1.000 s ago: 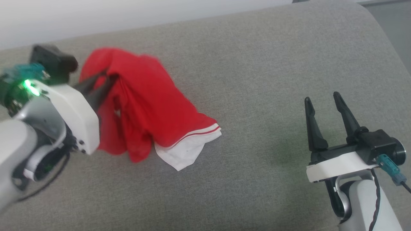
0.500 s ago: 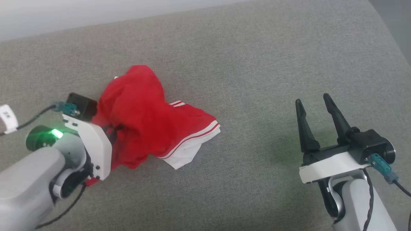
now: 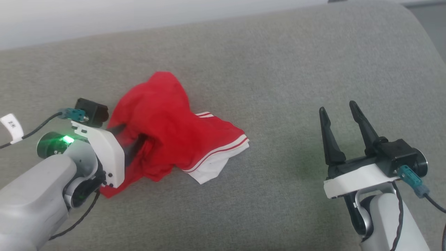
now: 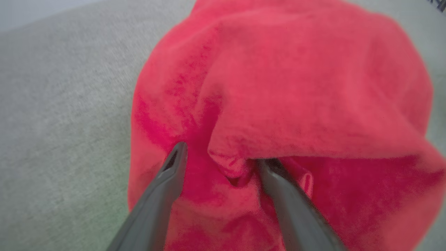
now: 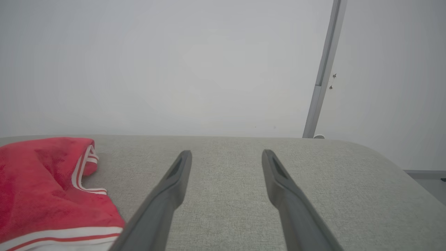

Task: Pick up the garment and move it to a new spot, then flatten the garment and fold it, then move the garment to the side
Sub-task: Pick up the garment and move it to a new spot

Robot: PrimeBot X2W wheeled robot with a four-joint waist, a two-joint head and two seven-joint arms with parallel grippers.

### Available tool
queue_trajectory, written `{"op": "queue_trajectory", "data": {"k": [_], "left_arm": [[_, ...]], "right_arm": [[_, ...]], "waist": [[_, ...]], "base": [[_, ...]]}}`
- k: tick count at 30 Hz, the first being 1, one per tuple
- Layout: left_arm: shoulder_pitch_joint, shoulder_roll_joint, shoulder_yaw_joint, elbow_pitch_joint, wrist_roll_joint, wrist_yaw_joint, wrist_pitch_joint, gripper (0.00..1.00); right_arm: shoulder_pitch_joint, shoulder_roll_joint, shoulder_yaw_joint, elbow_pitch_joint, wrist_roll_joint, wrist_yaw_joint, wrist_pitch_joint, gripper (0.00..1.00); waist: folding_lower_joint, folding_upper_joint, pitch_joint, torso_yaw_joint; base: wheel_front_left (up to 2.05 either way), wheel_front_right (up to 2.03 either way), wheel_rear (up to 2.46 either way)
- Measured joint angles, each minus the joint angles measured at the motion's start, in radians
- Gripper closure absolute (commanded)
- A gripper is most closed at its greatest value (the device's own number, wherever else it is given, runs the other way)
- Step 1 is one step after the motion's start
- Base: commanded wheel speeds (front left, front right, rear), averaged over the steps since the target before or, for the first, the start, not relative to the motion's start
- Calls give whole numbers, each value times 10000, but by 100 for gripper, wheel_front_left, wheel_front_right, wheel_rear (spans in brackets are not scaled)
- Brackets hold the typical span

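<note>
Your left gripper (image 4: 223,155) stands spread among folds of the shirt (image 3: 163,125); back it straight out before flattening. Your right gripper (image 3: 337,106) hangs open, well apart.

Garment (image 3: 167,129) red — white sleeve end (image 3: 212,170), red-striped; surface (image 3: 278,87) grey.

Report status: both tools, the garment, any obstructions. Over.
Left tool open, fingers spread in the garment folds. Right tool open, well apart. It lies crumpled on grey cushion. Nothing in the way.
</note>
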Motion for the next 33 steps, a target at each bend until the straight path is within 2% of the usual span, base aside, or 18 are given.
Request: {"op": "queue_trajectory", "data": {"k": [5, 12, 20, 24, 27, 33], "left_arm": [[114, 42, 270, -267, -79, -38, -757, 0], [808, 435, 813, -811, -242, 282, -2274, 0], [2040, 1018, 1868, -1593, -299, 1030, -3185, 0], [2930, 1060, 3221, -2115, 186, 1381, -3216, 0], [3935, 834, 4405, -2533, 780, 1503, -3223, 0], [5887, 230, 6422, -2920, 1902, 1329, -3223, 0]], "right_arm": [[76, 0, -92, 134, -90, 0, 0, 0], [263, 2, -190, 393, -178, 0, -2, 0], [533, -50, -313, 541, -244, 0, 0, 0], [738, -163, -416, 541, -192, 0, 0, 0], [870, -253, -491, 533, -105, 0, -2, 0], [1065, -378, -606, 491, 21, 0, 0, 0]], "waist": [[0, 0, -436, 256], [0, 0, -1129, 616], [0, 0, -1826, 1007], [0, 0, -2103, 1199], [0, 1, -2297, 1335], [0, 0, -2528, 1593]], "base": [[0, 0, 0], [0, 0, 0], [0, 0, 0], [0, 0, 0], [0, 0, 0], [0, 0, 0]]}}
